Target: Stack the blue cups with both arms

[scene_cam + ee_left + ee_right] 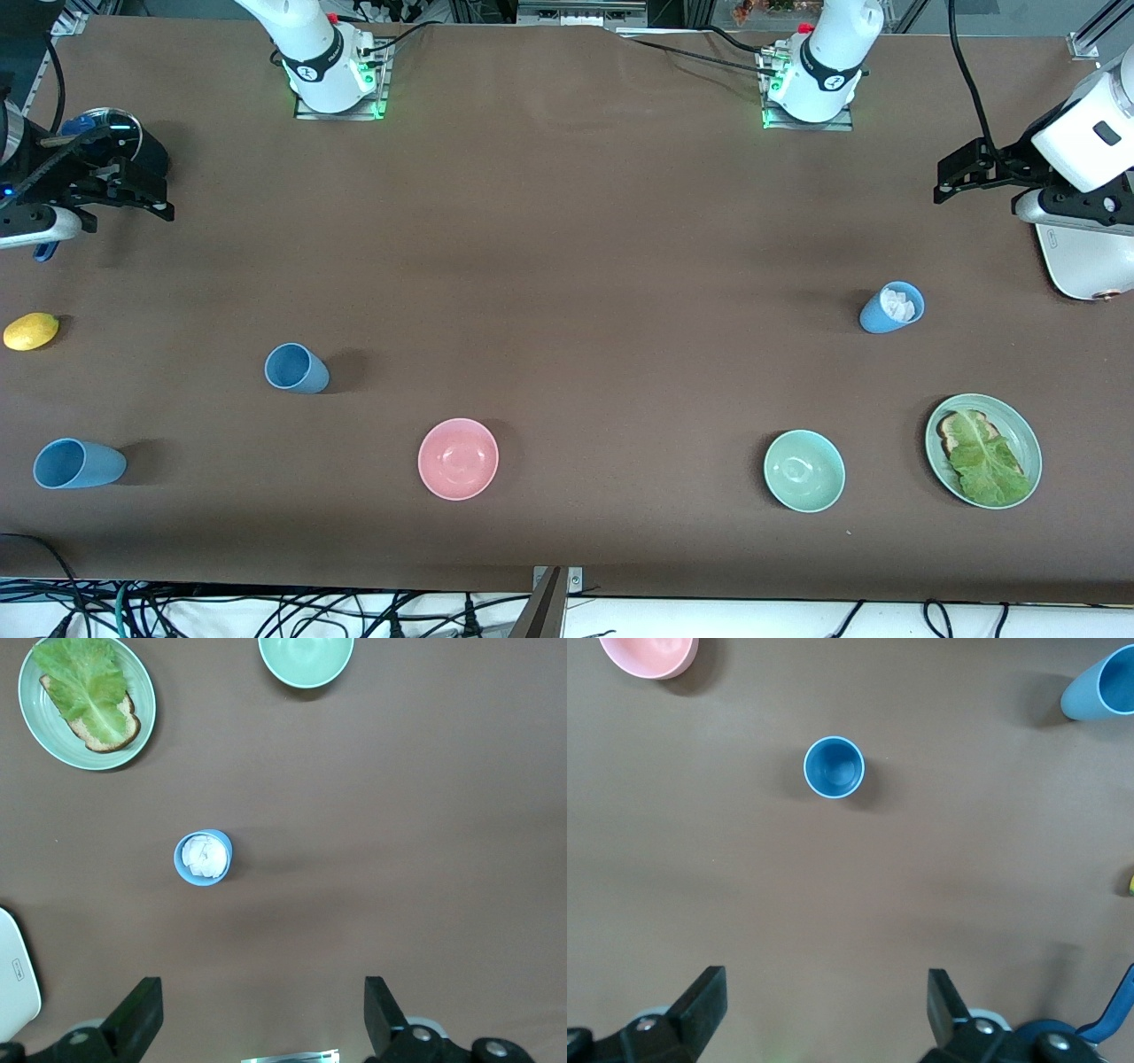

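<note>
Three blue cups stand upright on the brown table. One blue cup is toward the right arm's end, and a second is nearer the front camera at that end. The third cup, toward the left arm's end, has something white and crumpled in it. My right gripper is open and empty, up in the air over the right arm's end of the table. My left gripper is open and empty over the left arm's end.
A pink bowl and a mint-green bowl sit near the front edge. A green plate holds bread and lettuce. A lemon lies at the right arm's end. A white appliance lies at the left arm's end.
</note>
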### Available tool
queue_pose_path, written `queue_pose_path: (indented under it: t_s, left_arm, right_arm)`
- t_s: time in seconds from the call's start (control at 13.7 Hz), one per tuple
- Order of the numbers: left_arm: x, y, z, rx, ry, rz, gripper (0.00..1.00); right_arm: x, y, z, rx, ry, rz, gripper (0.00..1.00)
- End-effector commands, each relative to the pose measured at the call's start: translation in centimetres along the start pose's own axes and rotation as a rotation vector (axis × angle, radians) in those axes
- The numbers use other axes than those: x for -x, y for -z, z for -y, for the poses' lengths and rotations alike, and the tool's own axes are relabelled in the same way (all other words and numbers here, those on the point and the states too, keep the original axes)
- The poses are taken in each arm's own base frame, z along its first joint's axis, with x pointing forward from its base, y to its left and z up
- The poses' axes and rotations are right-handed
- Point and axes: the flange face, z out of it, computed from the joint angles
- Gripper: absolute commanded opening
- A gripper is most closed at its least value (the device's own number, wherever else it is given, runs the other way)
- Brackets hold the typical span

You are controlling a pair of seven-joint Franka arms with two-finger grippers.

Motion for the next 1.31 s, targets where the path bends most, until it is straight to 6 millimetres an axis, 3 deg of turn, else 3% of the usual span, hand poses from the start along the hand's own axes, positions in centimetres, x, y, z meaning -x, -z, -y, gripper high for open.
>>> queue_pose_path:
  t_s: [0.0, 0.8, 1.02, 1.09, 1.24]
  left_arm:
    - [-0.1, 0.6, 0.1, 0.017, -0.019, -0.019, 1.00]
    - [-0.3, 1.1, 0.3, 0.019, -0.009, -0.045, 1.00]
    - [-0.5, -0.1, 0.4, 0.019, -0.003, -0.019, 1.00]
    - [-0.4, -0.3, 0.7, 0.016, -0.006, -0.010, 1.00]
    - [0.0, 0.1, 3.4, 0.019, 0.015, -0.017, 1.00]
  right_arm:
    - [0.1, -0.1, 0.0, 0.000, -0.006, -0.007, 1.00]
    - [0.1, -0.1, 0.1, 0.001, -0.004, -0.005, 1.00]
    - [0.1, -0.1, 0.2, 0.001, -0.003, -0.005, 1.00]
    - [0.1, -0.1, 0.2, 0.001, -0.003, -0.005, 1.00]
    - [0.1, -0.1, 0.2, 0.001, -0.003, -0.005, 1.00]
